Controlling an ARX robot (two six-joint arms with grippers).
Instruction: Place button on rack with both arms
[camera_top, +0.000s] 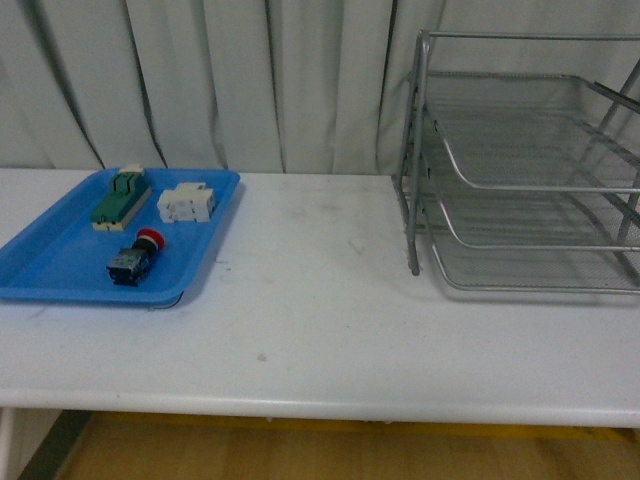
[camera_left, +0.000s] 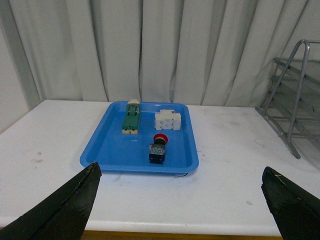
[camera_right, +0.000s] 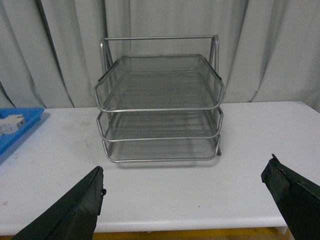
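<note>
The button (camera_top: 134, 257), with a red cap and a black-and-blue body, lies on its side in the blue tray (camera_top: 60, 262) at the table's left. It also shows in the left wrist view (camera_left: 158, 148). The silver wire rack (camera_top: 520, 165) with three tiers stands at the right; the right wrist view shows it head-on (camera_right: 160, 107). My left gripper (camera_left: 182, 202) is open and empty, back from the table's front edge, facing the tray. My right gripper (camera_right: 185, 202) is open and empty, facing the rack. Neither arm shows in the front view.
A green-and-beige switch block (camera_top: 121, 197) and a white terminal block (camera_top: 186, 203) lie at the back of the blue tray. White table (camera_top: 320, 320) spreads between tray and rack. Grey curtains hang behind. The table's front edge is near.
</note>
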